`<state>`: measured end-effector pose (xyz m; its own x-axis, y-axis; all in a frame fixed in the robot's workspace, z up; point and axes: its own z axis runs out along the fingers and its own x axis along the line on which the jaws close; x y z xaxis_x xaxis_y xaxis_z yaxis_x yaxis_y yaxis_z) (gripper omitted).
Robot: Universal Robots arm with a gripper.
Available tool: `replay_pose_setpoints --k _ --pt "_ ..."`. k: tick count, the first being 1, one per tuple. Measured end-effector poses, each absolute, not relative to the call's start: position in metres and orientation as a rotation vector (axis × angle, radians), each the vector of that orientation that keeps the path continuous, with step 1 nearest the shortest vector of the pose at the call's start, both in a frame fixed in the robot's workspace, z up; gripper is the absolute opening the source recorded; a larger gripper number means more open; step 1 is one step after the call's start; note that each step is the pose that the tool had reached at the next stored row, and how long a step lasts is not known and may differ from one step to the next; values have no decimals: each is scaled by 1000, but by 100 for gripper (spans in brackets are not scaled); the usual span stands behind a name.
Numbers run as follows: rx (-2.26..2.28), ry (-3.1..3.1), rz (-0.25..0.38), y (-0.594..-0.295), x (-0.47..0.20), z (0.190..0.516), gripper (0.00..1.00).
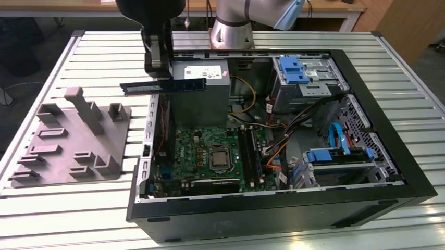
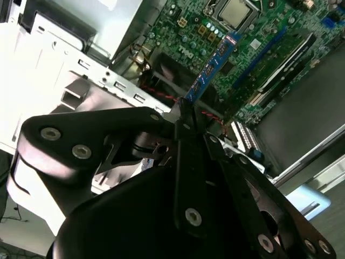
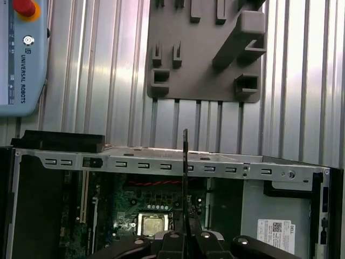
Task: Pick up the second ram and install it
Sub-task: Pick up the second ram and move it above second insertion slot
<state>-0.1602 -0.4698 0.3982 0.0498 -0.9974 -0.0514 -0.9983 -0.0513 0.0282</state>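
Gripper (image 1: 158, 78) closed on the ram (image 1: 187, 84), pinching it near mid-length; the strip is level in the air, long side running toward the exterior view's left and right. One ram end sticks out past the case (image 1: 389, 172) wall on the fixture side, the other sits over the power supply (image 1: 201, 99) at the case's far end. The ram is not in a slot and is clear of the motherboard (image 1: 198, 151). In the second wrist view the black gripper (image 2: 186, 110) has the blue ram (image 2: 213, 67) sticking out from between its fingers, with the green board behind it. In the first wrist view the ram (image 3: 185, 178) shows edge-on as a thin dark line rising from the gripper (image 3: 185, 237), crossing the case's metal rim. The CPU (image 1: 220, 159) sits mid-board, with dark slots just beside it on the exterior view's right. Blue-tabbed drive cages (image 1: 306, 73) sit in the case's far corner on the exterior view's right. The case lies open-side up on the slatted bench (image 1: 104, 52), taking most of the half on the exterior view's right. The grey fixture (image 1: 73, 140) is near the bench edge on the exterior view's left, just beside the case. A pendant (image 3: 21, 54) lies on the bench left of the fixture in the first wrist view.
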Motion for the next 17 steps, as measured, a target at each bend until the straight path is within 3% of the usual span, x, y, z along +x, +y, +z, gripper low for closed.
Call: replay_pose_setpoints --k 17 --pt "-2265 2153 89 -470 -126 398 13"
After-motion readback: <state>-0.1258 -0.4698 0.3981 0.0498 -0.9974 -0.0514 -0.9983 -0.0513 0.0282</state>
